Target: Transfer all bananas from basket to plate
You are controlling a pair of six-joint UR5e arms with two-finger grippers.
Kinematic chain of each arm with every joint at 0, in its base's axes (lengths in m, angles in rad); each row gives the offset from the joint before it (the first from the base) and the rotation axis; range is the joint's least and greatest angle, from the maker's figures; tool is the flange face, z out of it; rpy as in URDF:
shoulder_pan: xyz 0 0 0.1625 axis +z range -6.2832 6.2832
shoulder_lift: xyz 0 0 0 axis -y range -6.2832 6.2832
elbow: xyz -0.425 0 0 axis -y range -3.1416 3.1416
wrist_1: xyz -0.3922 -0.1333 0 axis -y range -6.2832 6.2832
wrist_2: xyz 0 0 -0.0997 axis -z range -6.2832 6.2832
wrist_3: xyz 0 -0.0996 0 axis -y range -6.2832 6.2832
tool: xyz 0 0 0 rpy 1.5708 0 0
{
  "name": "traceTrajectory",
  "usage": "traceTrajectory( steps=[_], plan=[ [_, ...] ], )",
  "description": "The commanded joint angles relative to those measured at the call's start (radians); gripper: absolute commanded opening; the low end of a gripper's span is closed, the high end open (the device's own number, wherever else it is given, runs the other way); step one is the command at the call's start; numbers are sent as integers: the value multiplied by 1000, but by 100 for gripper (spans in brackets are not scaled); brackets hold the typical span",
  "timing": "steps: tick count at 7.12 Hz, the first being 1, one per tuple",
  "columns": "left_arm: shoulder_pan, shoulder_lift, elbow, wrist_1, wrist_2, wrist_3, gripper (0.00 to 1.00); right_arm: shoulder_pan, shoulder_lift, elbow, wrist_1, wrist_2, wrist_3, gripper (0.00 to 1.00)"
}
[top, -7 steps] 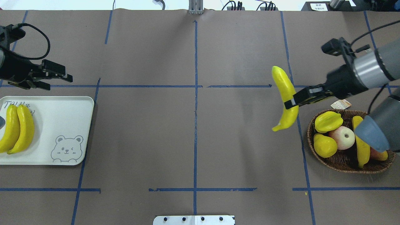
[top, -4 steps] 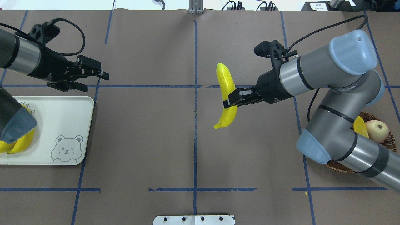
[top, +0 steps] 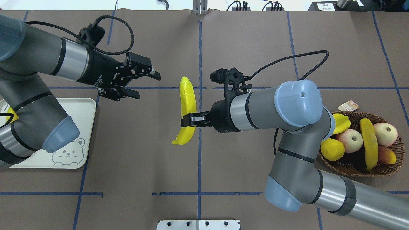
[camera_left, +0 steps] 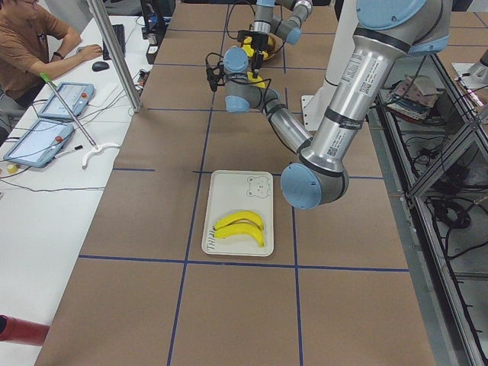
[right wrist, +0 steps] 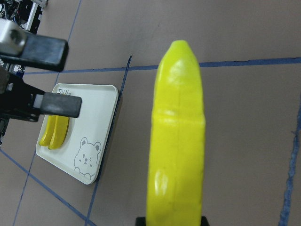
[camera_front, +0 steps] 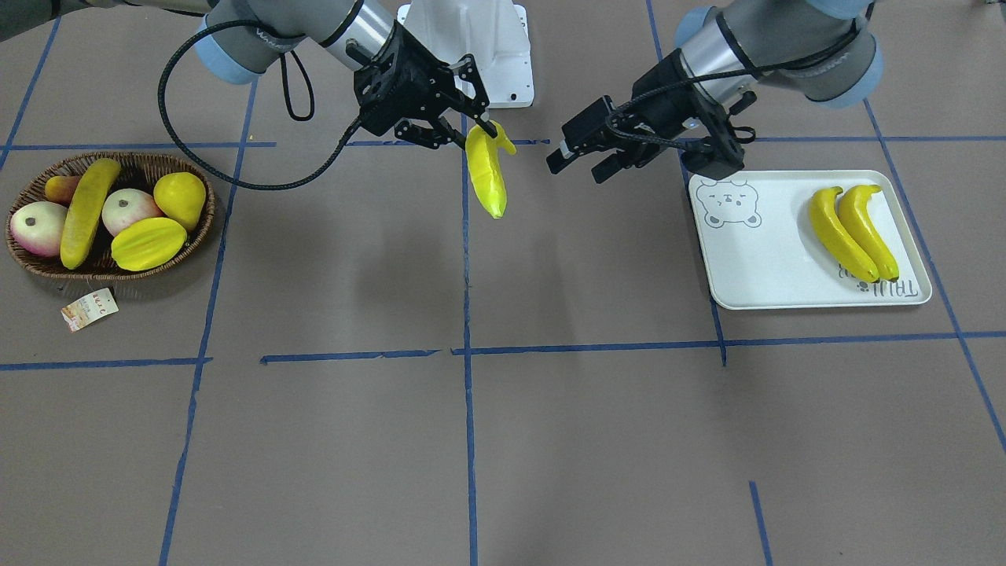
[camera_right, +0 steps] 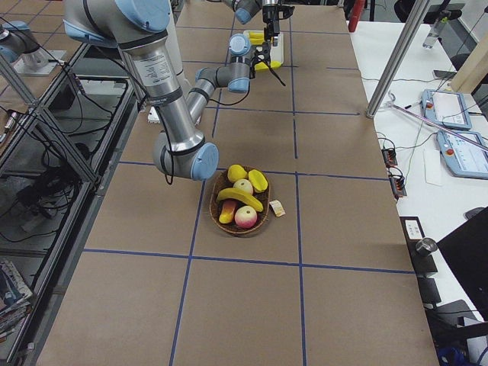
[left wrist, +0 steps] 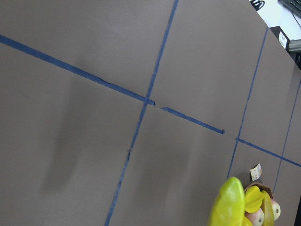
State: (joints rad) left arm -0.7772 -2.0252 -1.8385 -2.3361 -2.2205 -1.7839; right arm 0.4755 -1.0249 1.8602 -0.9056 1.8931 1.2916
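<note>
My right gripper (top: 189, 122) is shut on a yellow banana (top: 187, 105) and holds it in the air over the table's centre line; the front-facing view shows it hanging from the gripper (camera_front: 479, 132). My left gripper (top: 146, 85) is open and empty, a short gap to the banana's left. Two bananas (camera_front: 853, 231) lie side by side on the bear-print plate (camera_front: 766, 263). One more banana (top: 369, 143) lies in the wicker basket (top: 358, 172) at the right. In the overhead view my left arm hides most of the plate (top: 84, 126).
The basket also holds a starfruit (camera_front: 148, 243), a pear-shaped yellow fruit (camera_front: 181, 198) and apples (camera_front: 126, 210). Its paper tag (camera_front: 89, 308) lies on the table beside it. Brown paper with blue tape lines covers the table. An operator sits at a side desk (camera_left: 30, 46).
My right arm has carried the banana leftward from beside the basket to the table's centre. My left arm has moved right from above the plate toward the banana, gripper open throughout.
</note>
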Motion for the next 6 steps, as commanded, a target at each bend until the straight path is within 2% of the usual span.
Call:
traceTrajectory(
  steps=[1, 2, 4, 6],
  plan=[
    [68, -24, 2, 1, 33, -9, 99, -14, 8, -1, 1, -9, 3, 1],
    [93, -26, 4, 1, 36, -9, 99, -14, 14, -1, 1, -9, 3, 1],
    [143, -50, 8, 7, 123, -9, 99, -21, 14, 1, 4, -9, 5, 1],
    [159, -61, 10, 12, 130, -9, 96, -23, 14, 1, 5, -9, 3, 1]
  ],
)
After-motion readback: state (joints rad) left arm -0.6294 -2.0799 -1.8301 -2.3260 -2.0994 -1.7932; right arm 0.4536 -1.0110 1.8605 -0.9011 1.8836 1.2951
